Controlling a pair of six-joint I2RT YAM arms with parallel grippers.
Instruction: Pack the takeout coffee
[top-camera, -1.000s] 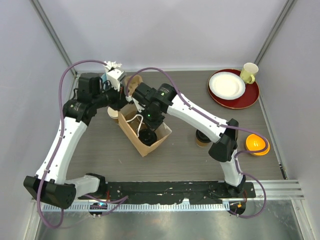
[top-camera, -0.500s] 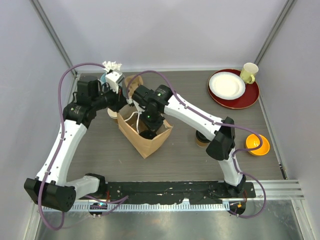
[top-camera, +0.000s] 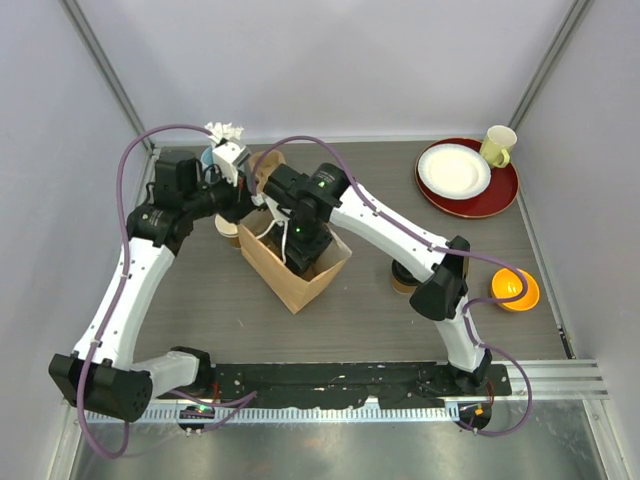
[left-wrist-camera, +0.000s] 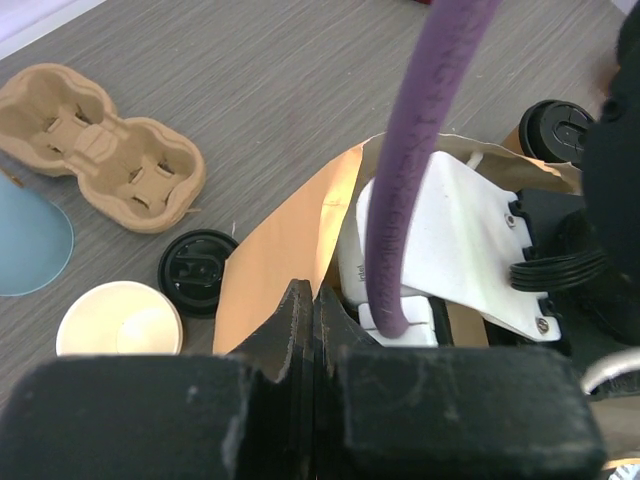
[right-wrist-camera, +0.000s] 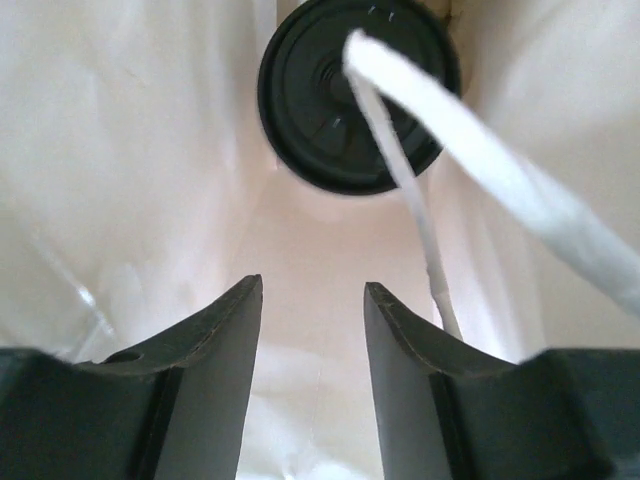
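since a second earlier the right gripper (right-wrist-camera: 312, 288) had stayed at about the same height in the paper bag (top-camera: 292, 285), its jaws had parted, and the bag had tipped more upright. the right wrist view showed the jaws apart with nothing between them. beyond them the first coffee cup (right-wrist-camera: 310, 110) sat low inside the bag, black lid facing up, free of the fingers. a white handle cord (right-wrist-camera: 520, 200) crossed in front of it. the left gripper (left-wrist-camera: 305, 300) was closed tight, pinching the bag's rim. the second coffee cup (top-camera: 402, 281) stood on the table (top-camera: 200, 300) to the right of the bag, partly under the right arm. near the bag's far side lay a cardboard cup carrier (left-wrist-camera: 100, 140), a loose black lid (left-wrist-camera: 197, 272) and an open paper cup (left-wrist-camera: 118, 320).
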